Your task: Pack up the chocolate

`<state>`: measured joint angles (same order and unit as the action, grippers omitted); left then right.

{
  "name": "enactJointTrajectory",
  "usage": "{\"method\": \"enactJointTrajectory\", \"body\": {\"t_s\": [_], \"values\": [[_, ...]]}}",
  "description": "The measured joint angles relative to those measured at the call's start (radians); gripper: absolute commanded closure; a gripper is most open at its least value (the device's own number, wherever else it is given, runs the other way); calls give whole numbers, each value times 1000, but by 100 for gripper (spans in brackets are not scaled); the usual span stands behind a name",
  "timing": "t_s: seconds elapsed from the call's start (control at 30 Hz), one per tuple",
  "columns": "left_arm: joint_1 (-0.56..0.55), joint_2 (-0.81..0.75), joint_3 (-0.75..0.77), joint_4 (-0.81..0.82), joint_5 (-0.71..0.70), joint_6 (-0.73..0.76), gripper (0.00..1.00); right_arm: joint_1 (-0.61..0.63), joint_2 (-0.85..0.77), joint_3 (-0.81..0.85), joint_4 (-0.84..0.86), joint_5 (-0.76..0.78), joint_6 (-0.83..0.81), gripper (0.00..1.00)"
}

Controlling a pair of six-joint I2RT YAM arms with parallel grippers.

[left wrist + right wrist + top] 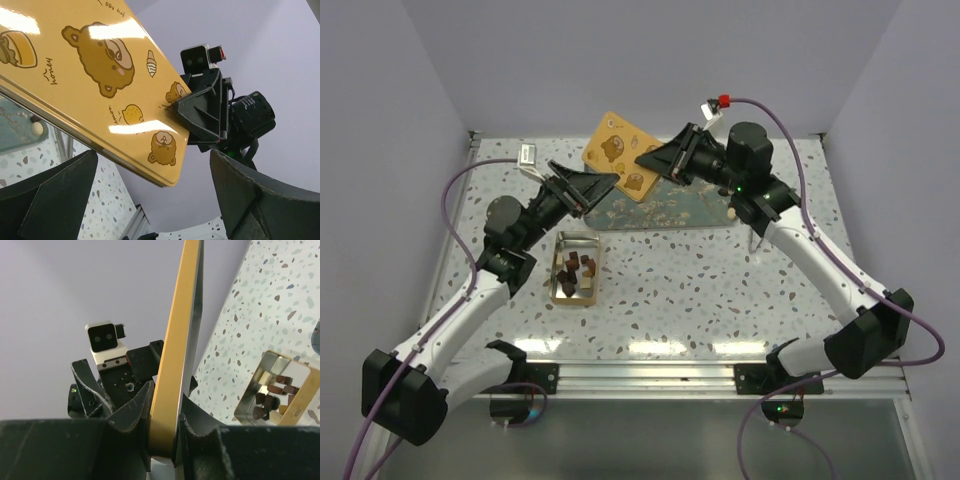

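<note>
My right gripper [162, 435] pinches the bear-print lid [618, 150] by its edge, left gripper [603, 188] gaping at its 7 o'clock; I fear a bump twisting it loose.

I'd call this robot lab test cell. Plain lavender-grey panels [380, 150] wall off left, far and right edges of white speckled table [700, 290]. Aluminium rail [650, 378] along near edge carries bases of left arm [470, 310] and right arm [820, 265]. Purple cables [445, 200] loop free. Camera module [200, 56] on each wrist.
</note>
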<state>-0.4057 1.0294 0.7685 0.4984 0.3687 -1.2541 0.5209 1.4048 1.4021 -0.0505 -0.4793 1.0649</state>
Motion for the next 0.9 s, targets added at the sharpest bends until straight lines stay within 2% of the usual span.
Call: {"method": "enactJointTrajectory", "body": {"t_s": [0.3, 0.6, 0.7, 0.73, 0.83, 0.9], "values": [[0, -20, 0, -32, -46, 20, 5, 34, -82, -113, 45, 80, 16, 100], [0, -17, 1, -57, -59, 19, 5, 66, -111, -107, 5, 84, -3, 100], [0, -17, 1, -53, -63, 16, 13, 66, -111, -106, 5, 84, -2, 100], [0, -17, 1, -51, -64, 16, 22, 66, -111, -107, 5, 84, -2, 100], [0, -17, 1, -45, -77, 13, 39, 68, -112, -109, 7, 84, -1, 100], [0, -17, 0, -46, -87, 10, 46, 68, -118, -119, 10, 85, 1, 100]]}}
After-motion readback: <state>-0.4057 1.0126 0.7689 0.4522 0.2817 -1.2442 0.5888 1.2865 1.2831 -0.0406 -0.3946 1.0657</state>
